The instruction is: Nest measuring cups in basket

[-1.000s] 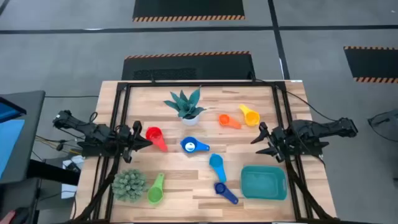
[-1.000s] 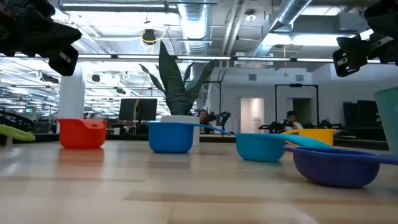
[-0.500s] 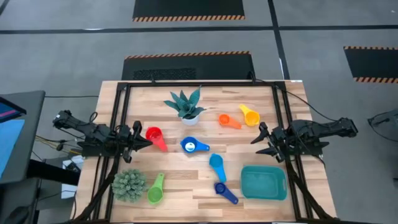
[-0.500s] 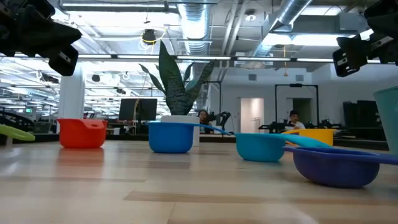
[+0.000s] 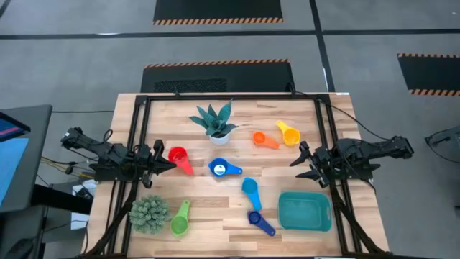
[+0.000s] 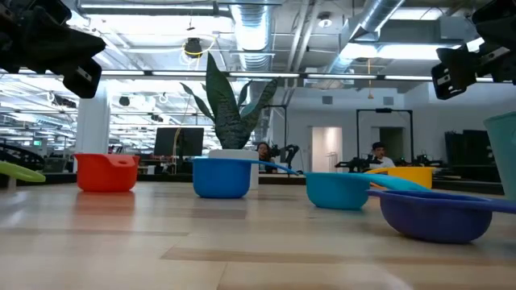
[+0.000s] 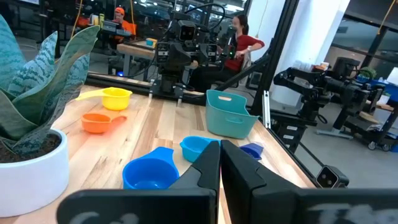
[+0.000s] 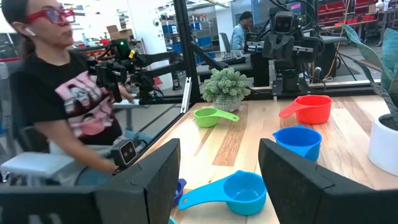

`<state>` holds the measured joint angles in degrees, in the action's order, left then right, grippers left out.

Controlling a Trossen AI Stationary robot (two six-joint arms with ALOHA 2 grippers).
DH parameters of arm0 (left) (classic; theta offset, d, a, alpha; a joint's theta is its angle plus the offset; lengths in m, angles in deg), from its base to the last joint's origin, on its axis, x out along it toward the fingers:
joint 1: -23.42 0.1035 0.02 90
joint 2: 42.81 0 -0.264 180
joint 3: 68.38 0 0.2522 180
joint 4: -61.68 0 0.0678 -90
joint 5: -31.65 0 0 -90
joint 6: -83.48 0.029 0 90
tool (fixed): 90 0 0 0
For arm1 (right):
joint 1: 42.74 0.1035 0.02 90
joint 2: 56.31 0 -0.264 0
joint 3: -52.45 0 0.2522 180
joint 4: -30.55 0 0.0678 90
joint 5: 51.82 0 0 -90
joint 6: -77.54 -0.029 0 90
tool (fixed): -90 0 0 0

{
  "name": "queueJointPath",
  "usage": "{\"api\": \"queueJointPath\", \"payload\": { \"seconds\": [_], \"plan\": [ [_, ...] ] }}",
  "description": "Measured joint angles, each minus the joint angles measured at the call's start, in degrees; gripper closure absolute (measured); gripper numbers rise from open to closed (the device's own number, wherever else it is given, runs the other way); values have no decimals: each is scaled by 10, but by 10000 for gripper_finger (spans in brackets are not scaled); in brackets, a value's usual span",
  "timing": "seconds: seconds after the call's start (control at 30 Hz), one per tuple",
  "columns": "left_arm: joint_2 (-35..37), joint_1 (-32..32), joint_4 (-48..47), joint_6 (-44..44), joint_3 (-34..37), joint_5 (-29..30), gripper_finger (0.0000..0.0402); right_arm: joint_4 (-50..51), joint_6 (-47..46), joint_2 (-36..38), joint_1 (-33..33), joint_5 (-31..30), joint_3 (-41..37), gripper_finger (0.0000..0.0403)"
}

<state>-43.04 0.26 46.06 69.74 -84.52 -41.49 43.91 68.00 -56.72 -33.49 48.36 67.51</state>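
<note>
Seven measuring cups (image 5: 221, 169) lay on the bench (image 5: 237, 216), one basket (image 5: 305, 211) near its right front corner. Left tool (image 5: 167, 164) hovered closed at the left edge; right tool (image 5: 298, 161) hovered apart at the right edge.

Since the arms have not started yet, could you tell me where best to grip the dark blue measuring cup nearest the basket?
Probably by the flat handle of the dark blue cup, from above with the right gripper. The handle points toward the basket and lies clear of it.

Both robot arms are black and bumpy, with thin black cables running along them. The left gripper (image 5: 170, 164) has two flat dark fingers (image 7: 205, 168) that come to a point. The right gripper (image 5: 295, 160) has slim, tapering black fingers (image 8: 292, 174).
</note>
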Motion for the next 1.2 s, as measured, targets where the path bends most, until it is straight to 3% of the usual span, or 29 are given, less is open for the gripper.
{"api": "queueJointPath", "payload": {
  "seconds": [0.43,0.67,1.2],
  "plan": [
    [0,0,0,2,0,3,401,0,0,0,0,0,0,163],
    [0,0,0,-69,0,0,401,0,0,0,0,0,0,163],
    [0,0,0,-53,0,-1,401,-10,4,0,0,-8,-1,163]
  ]
}}
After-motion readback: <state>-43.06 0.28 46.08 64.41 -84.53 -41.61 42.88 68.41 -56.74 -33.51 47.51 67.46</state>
